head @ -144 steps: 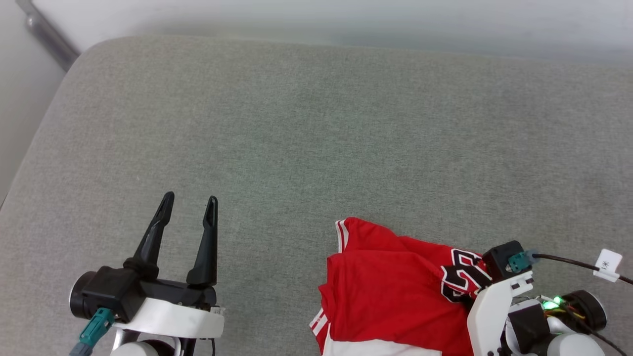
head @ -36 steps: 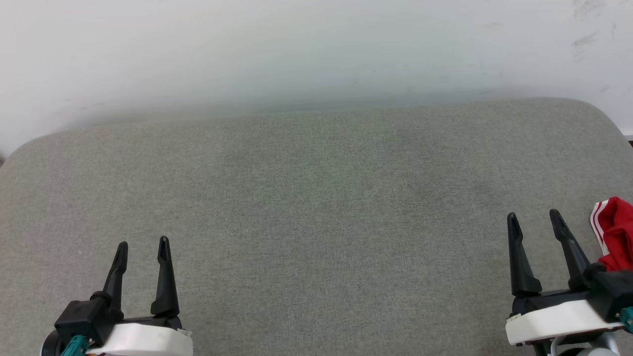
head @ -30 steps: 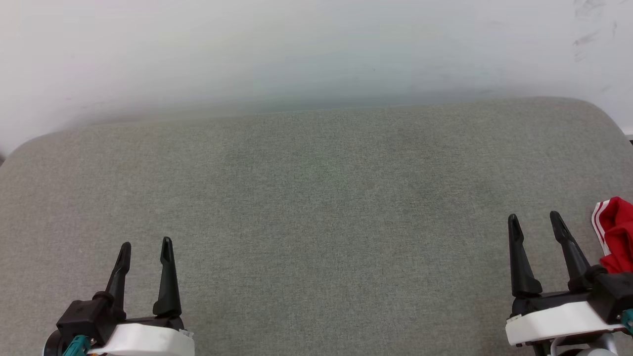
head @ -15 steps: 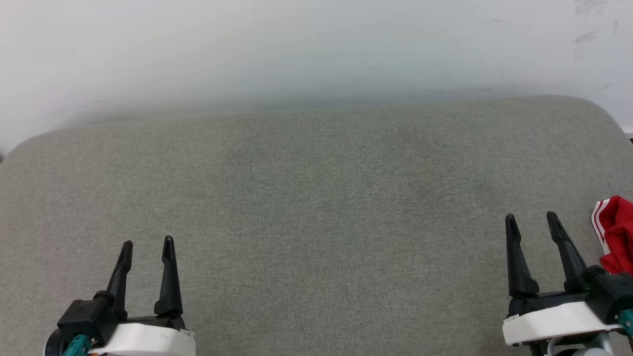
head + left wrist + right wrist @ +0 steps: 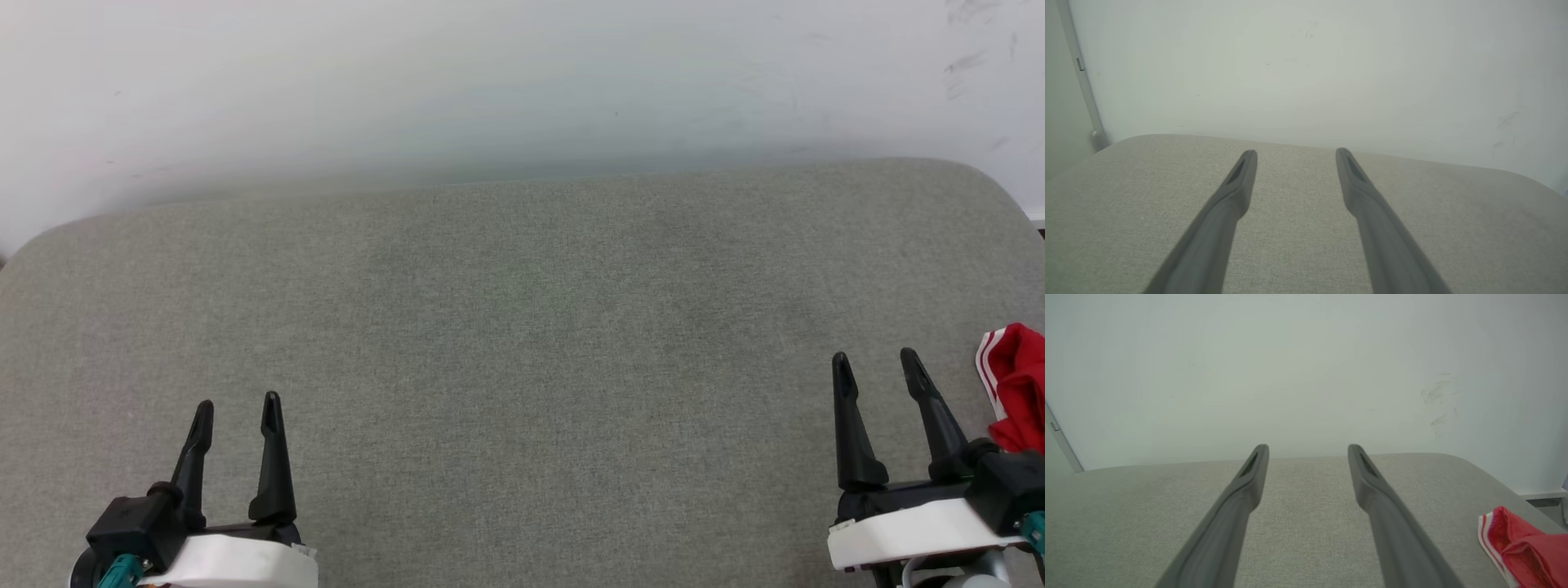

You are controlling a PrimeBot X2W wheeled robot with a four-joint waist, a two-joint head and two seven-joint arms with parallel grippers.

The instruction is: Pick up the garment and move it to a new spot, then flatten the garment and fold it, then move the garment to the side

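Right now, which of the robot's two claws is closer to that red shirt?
Right. The right gripper is open just beside the garment, which lies at its outer side; the left gripper, also open, is far off across the grey cushion.

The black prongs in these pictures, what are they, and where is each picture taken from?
They are the fingers of a two-armed robot's pincers. The wide picture comes from a camera on its head, looking down at a grey padded surface against a pale wall. The left pincer sits at lower left, the right pincer at lower right; both are open and hold nothing. The other two pictures come from a camera on each wrist, looking along that pincer's own fingers. A red shirt with striped trim lies bunched near the surface's right edge, beside the right pincer.
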